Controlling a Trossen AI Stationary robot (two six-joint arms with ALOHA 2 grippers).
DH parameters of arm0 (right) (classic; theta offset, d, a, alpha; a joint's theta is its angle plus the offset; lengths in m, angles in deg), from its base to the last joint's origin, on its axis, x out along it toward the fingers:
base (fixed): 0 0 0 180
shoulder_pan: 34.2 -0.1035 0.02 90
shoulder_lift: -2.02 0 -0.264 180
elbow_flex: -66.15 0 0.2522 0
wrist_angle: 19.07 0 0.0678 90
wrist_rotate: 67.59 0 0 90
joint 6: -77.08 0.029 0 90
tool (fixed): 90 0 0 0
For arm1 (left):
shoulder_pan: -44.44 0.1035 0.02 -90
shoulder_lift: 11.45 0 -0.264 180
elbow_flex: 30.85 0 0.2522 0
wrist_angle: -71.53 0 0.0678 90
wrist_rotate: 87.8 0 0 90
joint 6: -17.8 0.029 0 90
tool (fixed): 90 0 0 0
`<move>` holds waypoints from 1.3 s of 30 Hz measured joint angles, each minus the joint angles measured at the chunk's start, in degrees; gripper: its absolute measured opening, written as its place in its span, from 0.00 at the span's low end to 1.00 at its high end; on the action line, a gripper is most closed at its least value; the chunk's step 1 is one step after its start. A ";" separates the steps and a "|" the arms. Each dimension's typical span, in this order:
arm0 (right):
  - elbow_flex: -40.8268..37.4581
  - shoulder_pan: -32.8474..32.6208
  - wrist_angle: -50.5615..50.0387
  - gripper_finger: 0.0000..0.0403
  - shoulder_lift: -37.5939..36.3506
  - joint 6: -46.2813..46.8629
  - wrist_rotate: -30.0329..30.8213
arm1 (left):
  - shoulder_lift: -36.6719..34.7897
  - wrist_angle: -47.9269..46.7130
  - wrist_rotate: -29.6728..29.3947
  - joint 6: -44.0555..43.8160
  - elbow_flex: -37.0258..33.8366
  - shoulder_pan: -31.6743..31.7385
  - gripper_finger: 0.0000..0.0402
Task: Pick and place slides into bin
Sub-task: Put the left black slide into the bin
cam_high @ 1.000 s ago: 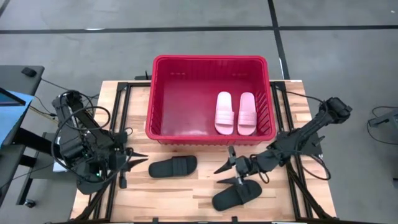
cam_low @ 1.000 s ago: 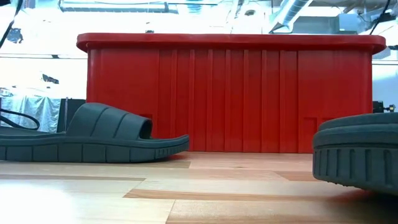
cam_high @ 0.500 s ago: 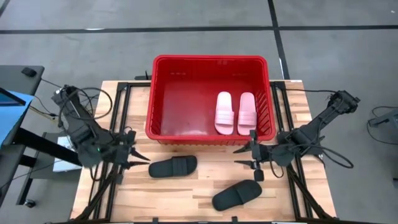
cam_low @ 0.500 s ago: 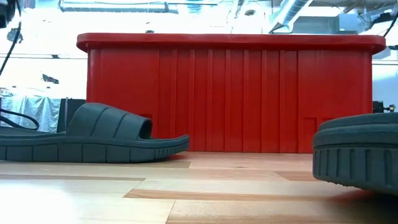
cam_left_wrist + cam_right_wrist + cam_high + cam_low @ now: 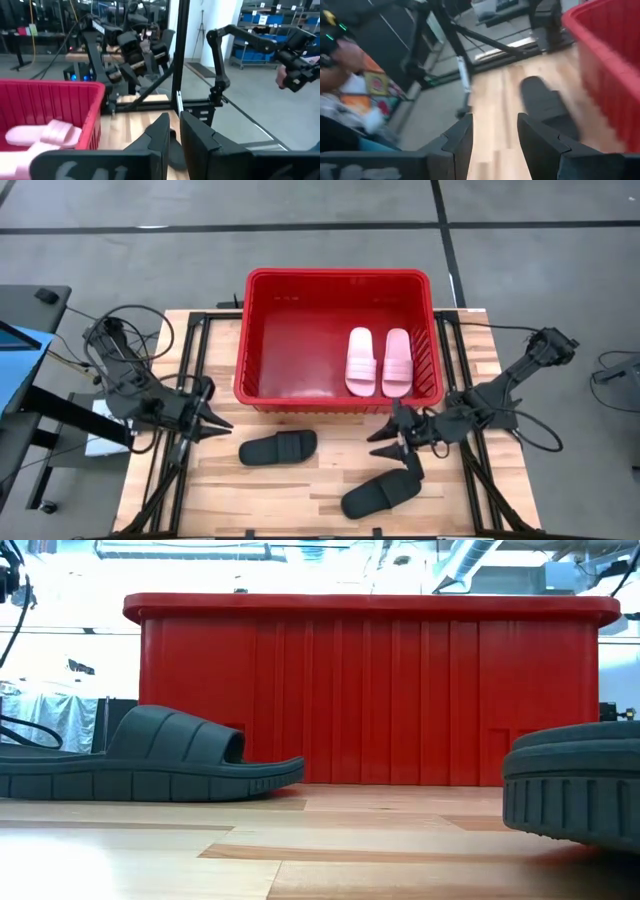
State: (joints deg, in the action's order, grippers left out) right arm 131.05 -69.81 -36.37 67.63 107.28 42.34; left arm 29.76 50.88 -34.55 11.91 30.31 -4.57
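While both pincers (image 5: 212, 422) (image 5: 380, 448) hover seemingly open, ribbed red bin (image 5: 262, 290), smooth pink slides (image 5: 379, 361), black slides (image 5: 278, 448)

We find only one readable mark: pale digits that look like "641" on the dark body of the left gripper (image 5: 172, 131), at the near edge of the left wrist view (the tops of the figures are all that show, so the reading is unsure). A similar pale mark sits on the dark body of the right gripper (image 5: 494, 131) in its own wrist view, but we cannot make out its characters. We read nothing on the bin (image 5: 338, 280) or the slides (image 5: 278, 448).
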 joint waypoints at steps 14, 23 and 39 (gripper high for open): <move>0.00 -1.46 3.97 0.36 0.40 5.57 -9.13 | 0.50 0.78 -0.60 -2.42 0.00 0.00 0.08; 0.00 -1.38 3.98 0.36 0.40 5.35 -9.22 | 1.43 -16.09 -0.03 -12.25 3.81 0.00 0.08; -0.01 -1.38 3.97 0.36 0.40 5.35 -9.35 | 12.05 -49.90 22.17 -37.95 12.87 -0.04 0.08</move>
State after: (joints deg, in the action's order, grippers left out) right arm 131.04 -71.19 -32.40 68.03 112.63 32.99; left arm 41.82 0.98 -12.38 -26.04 43.19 -4.61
